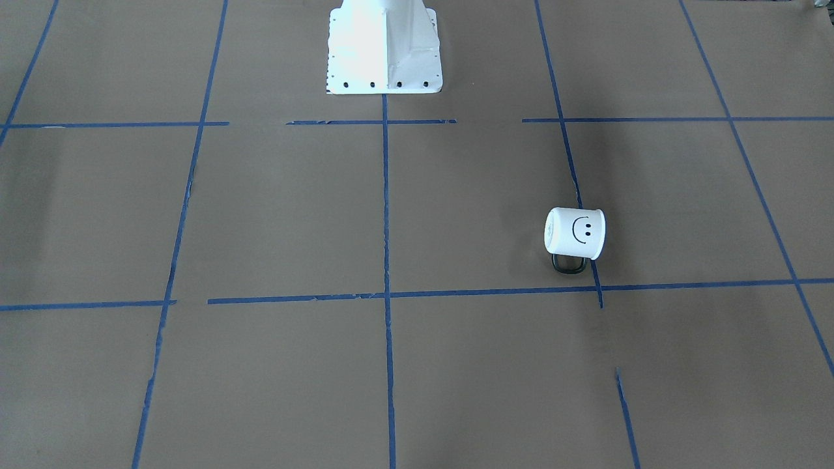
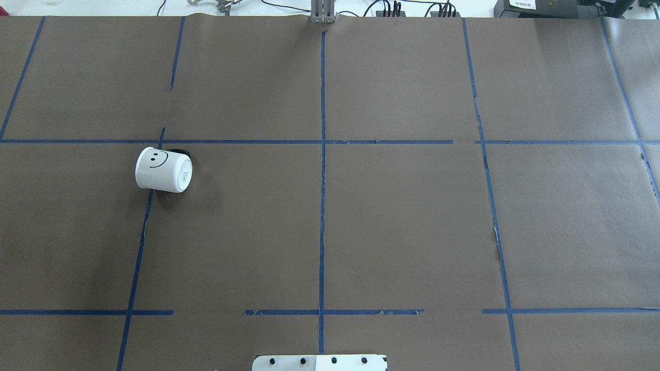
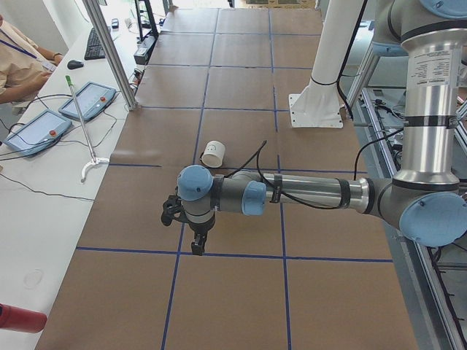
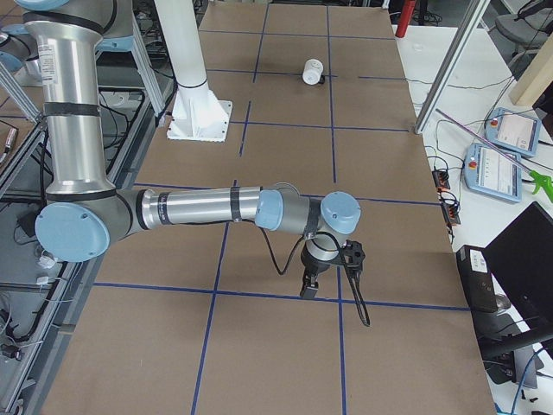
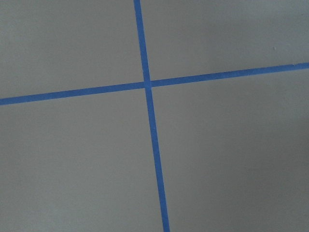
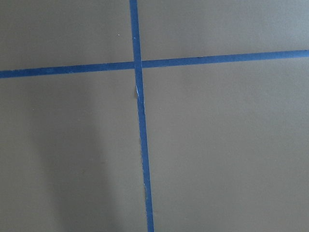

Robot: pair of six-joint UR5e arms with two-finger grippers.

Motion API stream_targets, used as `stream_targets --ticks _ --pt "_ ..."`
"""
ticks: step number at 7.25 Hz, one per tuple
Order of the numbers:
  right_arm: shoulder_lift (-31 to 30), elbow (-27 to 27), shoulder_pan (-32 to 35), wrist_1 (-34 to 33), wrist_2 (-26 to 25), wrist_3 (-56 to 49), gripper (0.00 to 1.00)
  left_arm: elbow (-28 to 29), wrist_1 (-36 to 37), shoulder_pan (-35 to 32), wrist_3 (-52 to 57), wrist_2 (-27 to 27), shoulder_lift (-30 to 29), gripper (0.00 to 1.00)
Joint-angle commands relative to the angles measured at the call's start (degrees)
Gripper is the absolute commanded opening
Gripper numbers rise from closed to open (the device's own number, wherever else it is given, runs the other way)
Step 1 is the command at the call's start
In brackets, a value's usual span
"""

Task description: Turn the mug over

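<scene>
The white mug [image 1: 575,233] with a black smiley face lies on its side on the brown paper, its dark handle against the table. It also shows in the overhead view [image 2: 164,170], the left side view [image 3: 213,154] and the right side view [image 4: 312,71]. My left gripper [image 3: 198,244] hangs over the table some way short of the mug, fingers pointing down. My right gripper [image 4: 308,286] is far from the mug, at the table's other end. Both show only in the side views, and both are open. The wrist views show only paper and tape.
Blue tape lines [image 2: 323,206] form a grid on the paper. The white robot pedestal [image 1: 384,49] stands at the table's robot side. Teach pendants [image 3: 87,100] and an aluminium post [image 3: 109,51] stand along the operators' side, where a person sits.
</scene>
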Motion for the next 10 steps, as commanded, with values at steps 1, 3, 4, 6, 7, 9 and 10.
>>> stream_targets --ticks 1,3,4,6,7,9,10 --pt "-0.04 0.00 0.00 0.00 0.00 0.00 1.00 0.36 -1.32 -0.16 -0.30 2.55 -0.42 1.00" --pt "-0.04 0.00 0.00 0.00 0.00 0.00 1.00 5.52 -7.59 0.45 -0.30 3.16 -3.13 1.00" --pt "-0.04 0.00 0.00 0.00 0.00 0.00 1.00 6.07 -11.56 1.67 -0.39 3.16 -2.71 1.00" --pt "-0.04 0.00 0.00 0.00 0.00 0.00 1.00 6.69 -21.57 7.61 -10.57 2.64 -2.71 1.00" --pt "-0.04 0.00 0.00 0.00 0.00 0.00 1.00 6.51 -24.84 12.01 -23.03 2.90 -3.23 1.00" --pt "-0.04 0.00 0.00 0.00 0.00 0.00 1.00 6.16 -30.28 21.33 -33.64 0.46 -7.26 1.00" --pt "0.04 0.00 0.00 0.00 0.00 0.00 1.00 6.42 -40.59 22.77 -42.57 -0.34 -7.45 1.00"
